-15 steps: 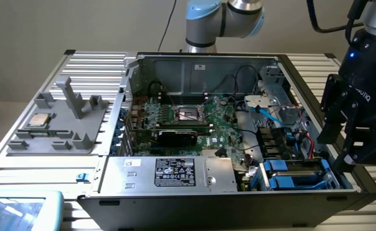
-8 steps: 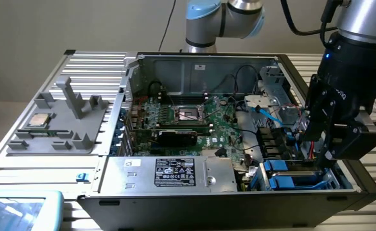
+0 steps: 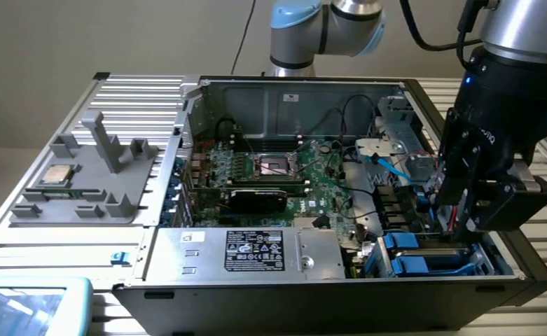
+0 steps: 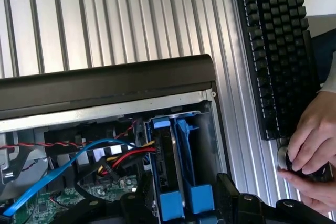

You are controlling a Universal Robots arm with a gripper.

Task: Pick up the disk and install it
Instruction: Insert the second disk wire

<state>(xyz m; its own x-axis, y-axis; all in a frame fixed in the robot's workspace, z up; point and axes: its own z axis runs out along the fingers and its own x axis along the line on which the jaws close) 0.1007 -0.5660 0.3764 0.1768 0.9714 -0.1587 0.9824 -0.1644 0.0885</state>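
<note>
The disk (image 4: 167,166) stands on edge in its blue carrier inside the drive cage (image 3: 441,259) at lower right of the open computer case (image 3: 283,91), beside a second blue carrier (image 4: 195,171). The gripper (image 4: 210,205) hovers above it, jaws apart and empty. Probably rigid, dense and shock-sensitive, it is best held by the carrier's end tabs.

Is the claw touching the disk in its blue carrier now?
No. In the exterior view the claw hangs just above the drive bay, and the wrist view looks down on the disk standing in the bay.
</note>
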